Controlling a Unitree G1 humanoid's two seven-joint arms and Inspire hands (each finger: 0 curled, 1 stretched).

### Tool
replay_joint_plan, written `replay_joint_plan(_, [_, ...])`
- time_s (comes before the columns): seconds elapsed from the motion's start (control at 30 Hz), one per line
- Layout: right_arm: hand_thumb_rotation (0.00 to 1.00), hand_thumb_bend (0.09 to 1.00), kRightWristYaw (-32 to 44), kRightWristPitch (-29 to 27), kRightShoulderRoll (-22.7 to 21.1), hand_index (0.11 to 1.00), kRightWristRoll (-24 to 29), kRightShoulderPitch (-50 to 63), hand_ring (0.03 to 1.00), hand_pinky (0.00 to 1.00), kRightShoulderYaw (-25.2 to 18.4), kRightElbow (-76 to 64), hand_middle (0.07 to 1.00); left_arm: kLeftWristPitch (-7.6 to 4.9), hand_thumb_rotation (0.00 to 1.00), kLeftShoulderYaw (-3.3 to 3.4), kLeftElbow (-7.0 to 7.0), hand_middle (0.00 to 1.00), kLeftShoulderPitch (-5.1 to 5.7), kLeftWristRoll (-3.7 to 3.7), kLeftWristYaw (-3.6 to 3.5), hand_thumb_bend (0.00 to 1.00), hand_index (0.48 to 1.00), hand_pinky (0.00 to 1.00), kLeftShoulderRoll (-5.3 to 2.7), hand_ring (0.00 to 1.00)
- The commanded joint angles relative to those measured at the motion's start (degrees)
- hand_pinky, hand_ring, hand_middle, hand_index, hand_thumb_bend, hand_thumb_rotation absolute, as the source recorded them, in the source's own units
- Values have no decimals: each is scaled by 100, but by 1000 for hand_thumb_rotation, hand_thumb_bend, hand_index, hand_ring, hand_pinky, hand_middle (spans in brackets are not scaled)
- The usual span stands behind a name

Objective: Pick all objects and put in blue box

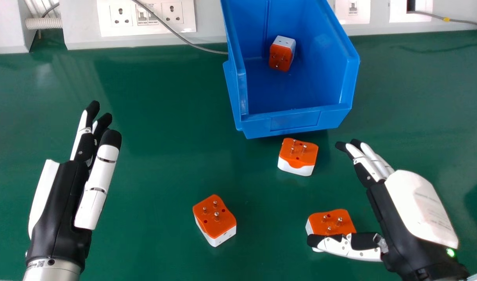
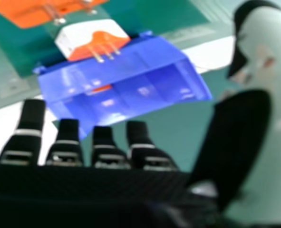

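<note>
My left hand [image 1: 60,195] is at the left of the head view, fingers straight, holding nothing. My right hand [image 1: 418,207] is at the lower right, fingers extended; its thumb lies across the near side of an orange and white adapter [image 1: 332,221], partly hiding it. A second adapter [image 1: 215,220] rests at the lower centre, and a third [image 1: 298,154] just in front of the blue box [image 1: 295,121]. Inside the box is another adapter [image 1: 281,56]. In the right hand view my right hand [image 2: 66,147] has straight fingers, with the box [image 2: 145,90] and an adapter [image 2: 92,40] beyond.
A green tabletop [image 1: 156,117] lies under everything. Along the back runs a white panel with sockets [image 1: 146,15]. A grey cable [image 1: 175,33] hangs from it and reaches the box's left side. Another thin cable [image 1: 463,20] crosses the panel at the right.
</note>
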Motion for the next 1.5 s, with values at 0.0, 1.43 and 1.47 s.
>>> replay_joint_plan(0.0, [267,614,122,114,-20,896,-84,-121,934,791,11,41,961,-13,1000,47,-226,976,-18,-40,19,513,999,917,34,973])
replay_joint_plan(1.43, [235,617,1852,1815,-342,879,-641,-1563,900,814,644,939,939,247,1000,139,-357,976,-141,-149,-27,544,996,932,74,971])
replay_joint_plan(1.47, [237,617,1884,1841,-350,879,-650,-1577,900,814,658,925,938,258,1000,139,-370,976,-143,-147,-24,544,997,932,74,972])
